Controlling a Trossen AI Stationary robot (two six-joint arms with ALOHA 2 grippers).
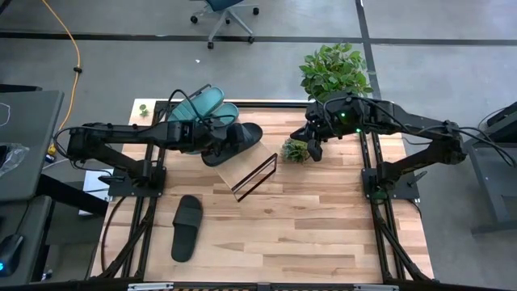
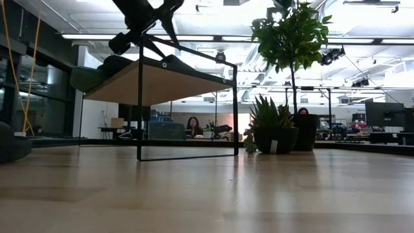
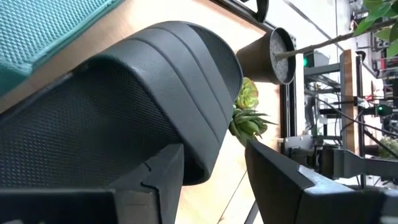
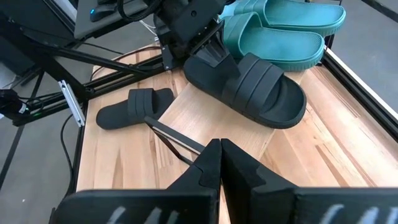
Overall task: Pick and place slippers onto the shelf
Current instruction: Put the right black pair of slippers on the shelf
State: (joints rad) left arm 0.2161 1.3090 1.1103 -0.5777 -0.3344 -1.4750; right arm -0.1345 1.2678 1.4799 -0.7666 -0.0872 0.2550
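Note:
The shelf [image 1: 252,174] stands slanted at mid-table. Two teal slippers [image 1: 202,105] [image 4: 280,28] lie side by side on its far left part. Beside them a black slipper [image 1: 236,139] [image 4: 252,87] lies sole down on the board [image 4: 186,115]. My left gripper [image 1: 216,147] [image 3: 214,149] is open at this slipper's side edge by the strap, one finger over the footbed and one outside the edge. A second black slipper [image 1: 187,226] [image 4: 134,106] lies flat on the tabletop at the near left. My right gripper [image 1: 315,152] [image 4: 219,149] hangs shut above the table's far right, holding nothing. My left gripper comes at the black slipper's side edge from the table's left, slanting down. Bare wood shows between the slipper's edge [image 3: 208,165] and one finger [image 3: 280,180]. Whether the other finger [image 3: 155,180] touches the slipper I cannot tell.
A small succulent [image 1: 295,149] [image 3: 245,115] sits right of the shelf, below my right gripper. A leafy potted plant [image 1: 335,69] [image 2: 291,39] stands at the far right edge. Bare tabletop [image 1: 323,234] lies at the near right. People sit in the room behind [image 2: 193,124].

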